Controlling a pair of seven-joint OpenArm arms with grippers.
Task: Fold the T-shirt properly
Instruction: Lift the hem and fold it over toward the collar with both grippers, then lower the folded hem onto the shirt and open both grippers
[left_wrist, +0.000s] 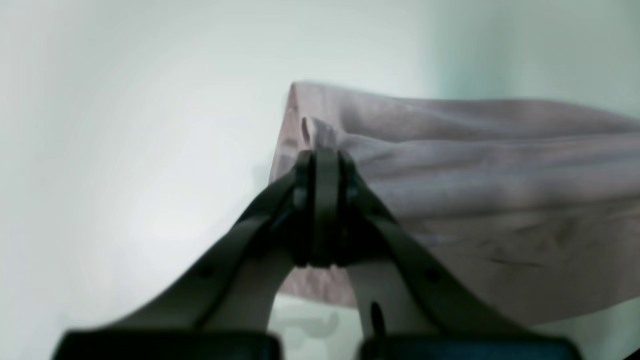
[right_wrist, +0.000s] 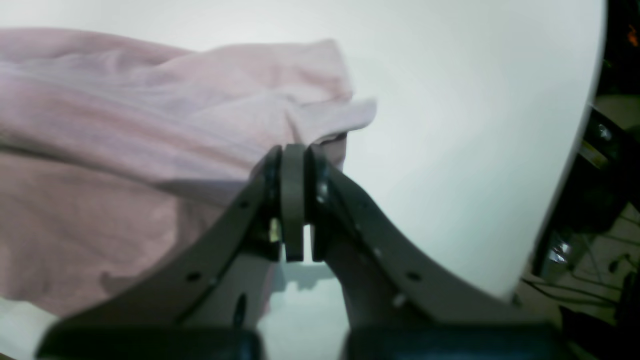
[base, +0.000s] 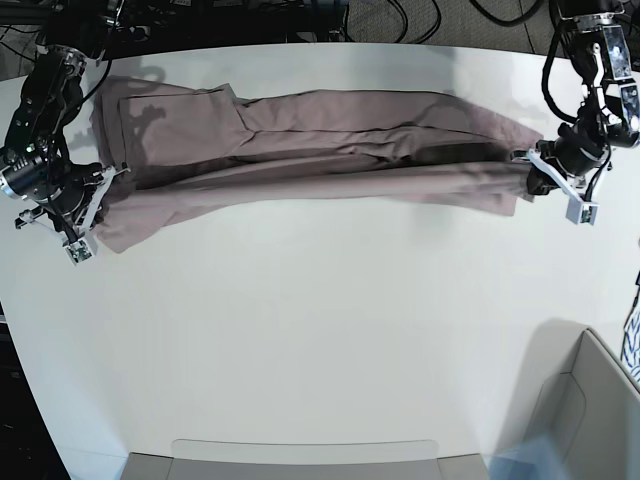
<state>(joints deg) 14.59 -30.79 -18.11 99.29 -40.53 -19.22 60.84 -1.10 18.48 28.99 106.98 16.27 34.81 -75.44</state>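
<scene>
Both arms are black, with round joints and black cables looping beside them. The left gripper (left_wrist: 325, 155) has two long dark grey fingers (left_wrist: 400, 240) that spread wide at the back and come to a thin tip. Small round screws dot them. The right gripper (right_wrist: 295, 152) looks the same. White bracket pieces sit just behind each gripper.

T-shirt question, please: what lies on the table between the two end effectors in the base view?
Only the T-shirt, stretched between the left end effector and the right end effector.
</scene>
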